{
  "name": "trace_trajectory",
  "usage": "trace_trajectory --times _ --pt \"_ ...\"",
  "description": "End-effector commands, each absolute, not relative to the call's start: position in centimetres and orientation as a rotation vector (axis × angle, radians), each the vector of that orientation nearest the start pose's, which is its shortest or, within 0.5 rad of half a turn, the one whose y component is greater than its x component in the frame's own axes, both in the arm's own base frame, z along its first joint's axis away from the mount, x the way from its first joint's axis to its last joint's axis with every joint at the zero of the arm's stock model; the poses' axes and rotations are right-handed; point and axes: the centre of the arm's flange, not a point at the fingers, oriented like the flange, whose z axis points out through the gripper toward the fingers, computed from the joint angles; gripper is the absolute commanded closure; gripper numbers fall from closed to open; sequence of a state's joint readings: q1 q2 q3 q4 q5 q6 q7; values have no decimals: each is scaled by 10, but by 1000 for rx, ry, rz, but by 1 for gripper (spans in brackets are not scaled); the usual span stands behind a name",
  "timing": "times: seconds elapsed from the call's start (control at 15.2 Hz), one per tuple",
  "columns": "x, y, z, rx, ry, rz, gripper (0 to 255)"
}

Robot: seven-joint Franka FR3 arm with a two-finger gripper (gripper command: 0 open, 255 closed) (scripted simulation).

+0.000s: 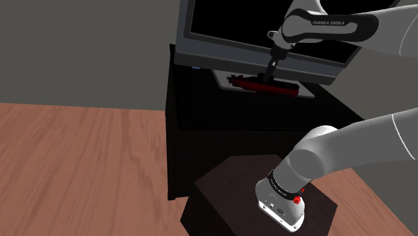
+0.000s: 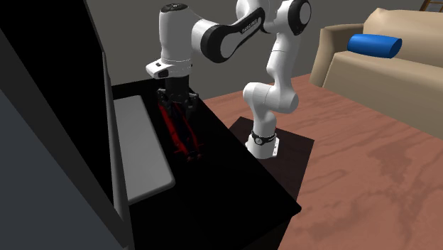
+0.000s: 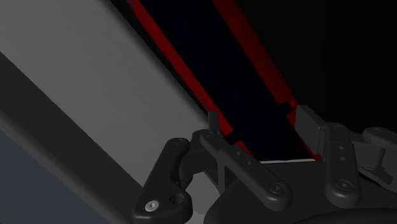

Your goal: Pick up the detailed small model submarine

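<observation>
You can read one marking: white capitals "FRANKA EMIKA" on the dark forearm link (image 1: 328, 23), up and behind the hand (image 1: 270, 74) in the shoulder view. In the second exterior view the same link bears pale lettering that you cannot make out. The dark base ring (image 1: 285, 182), well away from the hand, carries tiny lettering, also illegible.

Shoulder behind stand (image 1: 224, 196); second exterior sideways along table (image 2: 234, 195); wrist close.
</observation>
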State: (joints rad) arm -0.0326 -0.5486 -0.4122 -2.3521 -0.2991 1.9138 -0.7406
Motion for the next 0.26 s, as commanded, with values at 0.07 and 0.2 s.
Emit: trace_trajectory --times 0.07,0.2 --pt "354 -211 537 -3173 -698 -48 255" --pt "354 -211 538 -3173 -698 -48 255"
